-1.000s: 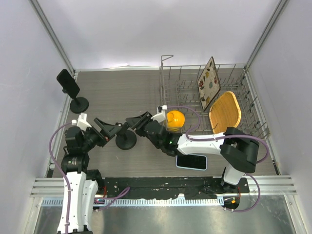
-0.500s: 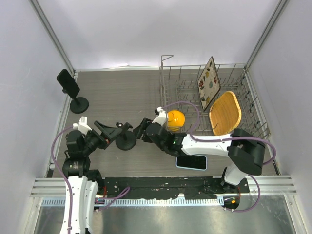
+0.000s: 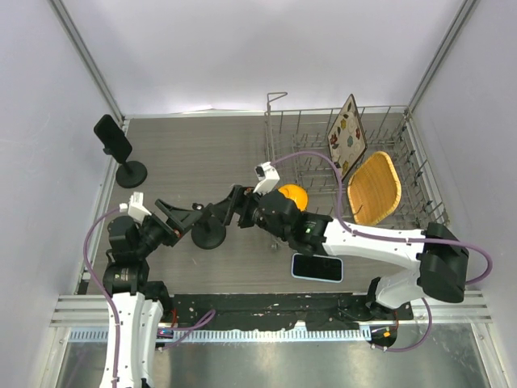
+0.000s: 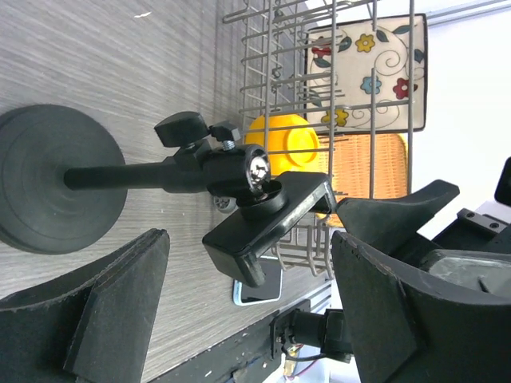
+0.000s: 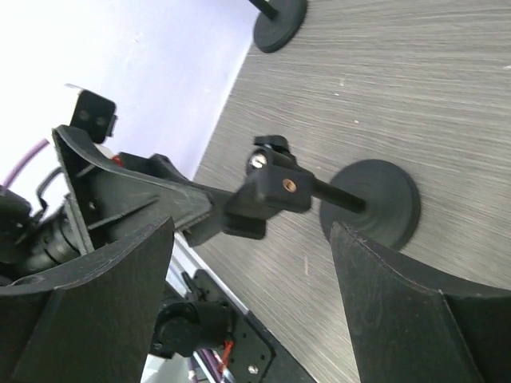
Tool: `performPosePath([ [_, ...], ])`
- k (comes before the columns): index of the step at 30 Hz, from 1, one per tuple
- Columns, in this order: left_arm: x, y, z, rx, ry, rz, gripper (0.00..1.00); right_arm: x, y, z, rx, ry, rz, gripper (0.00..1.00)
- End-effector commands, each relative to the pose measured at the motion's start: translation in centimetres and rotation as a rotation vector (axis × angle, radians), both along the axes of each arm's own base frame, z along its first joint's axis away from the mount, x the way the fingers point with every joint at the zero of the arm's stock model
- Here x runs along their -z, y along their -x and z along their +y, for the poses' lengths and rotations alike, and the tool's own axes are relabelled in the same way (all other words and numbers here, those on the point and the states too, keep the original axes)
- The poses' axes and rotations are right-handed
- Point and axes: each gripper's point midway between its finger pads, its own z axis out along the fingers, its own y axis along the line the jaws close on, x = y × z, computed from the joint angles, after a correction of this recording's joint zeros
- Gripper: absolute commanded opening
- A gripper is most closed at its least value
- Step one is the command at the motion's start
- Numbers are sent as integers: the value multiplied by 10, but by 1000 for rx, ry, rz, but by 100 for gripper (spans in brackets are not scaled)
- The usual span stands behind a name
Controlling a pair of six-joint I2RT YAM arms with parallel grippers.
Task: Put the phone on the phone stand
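Observation:
The phone (image 3: 317,267), dark screen in a light-blue case, lies flat on the table near the front; the left wrist view shows it (image 4: 259,283) beyond the stand's head. The black phone stand has a round base (image 3: 208,234) and a clamp head (image 3: 194,215) tilted to the left. My left gripper (image 3: 174,220) is open, its fingers on either side of the clamp head (image 4: 267,219) without touching it. My right gripper (image 3: 229,208) is open and empty, just right of the stand, facing its head (image 5: 271,191) and base (image 5: 371,203).
A second black stand (image 3: 121,153) stands at the back left. A wire dish rack (image 3: 315,141) at the back right holds a flowered plate (image 3: 346,137) and a bamboo plate (image 3: 373,186). A yellow bowl (image 3: 292,196) sits in the rack.
My right arm has stretched out and its gripper has shifted a little left toward the stand's head. The left gripper has barely moved. The phone has not moved.

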Motion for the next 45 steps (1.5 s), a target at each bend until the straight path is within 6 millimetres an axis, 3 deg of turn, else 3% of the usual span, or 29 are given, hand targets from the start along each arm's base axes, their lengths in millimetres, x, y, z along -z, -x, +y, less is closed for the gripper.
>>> performPosePath([
  [1, -21, -3, -7, 42, 36, -85, 85, -37, -16, 18, -37, -128, 3, 85],
  [8, -17, -4, -15, 81, 120, -72, 79, -33, -35, 32, -44, -175, 40, 85],
  [14, -13, -7, -18, 96, 155, -52, 78, -18, -33, 43, -91, -168, 68, 82],
  [21, -12, -12, -20, 100, 214, -56, 65, -1, -30, 55, -128, -202, 127, 73],
  [24, -9, -14, -19, 95, 210, -50, 60, 7, -35, 49, -99, -214, 144, 65],
  [31, -11, -20, -18, 92, 204, -67, 42, 18, -39, 44, -90, -235, 179, 30],
  [32, -12, -21, -18, 94, 200, -71, 35, 21, -39, 44, -90, -229, 184, 26],
  [37, -21, -21, -16, 84, 171, -93, 15, 42, -38, 43, -83, -190, 223, 14],
  [38, -20, -20, -15, 77, 161, -80, 4, 48, -36, 43, -82, -181, 237, 12],
  [39, -20, -19, -12, 62, 128, -79, 0, 53, -35, 41, -73, -169, 242, 7],
  [41, -20, -18, -8, 36, 92, -72, 0, 62, -30, 40, -66, -138, 245, 1],
  [45, -22, -14, 4, -14, -14, -68, 0, 72, -21, 40, -71, -87, 243, 1],
])
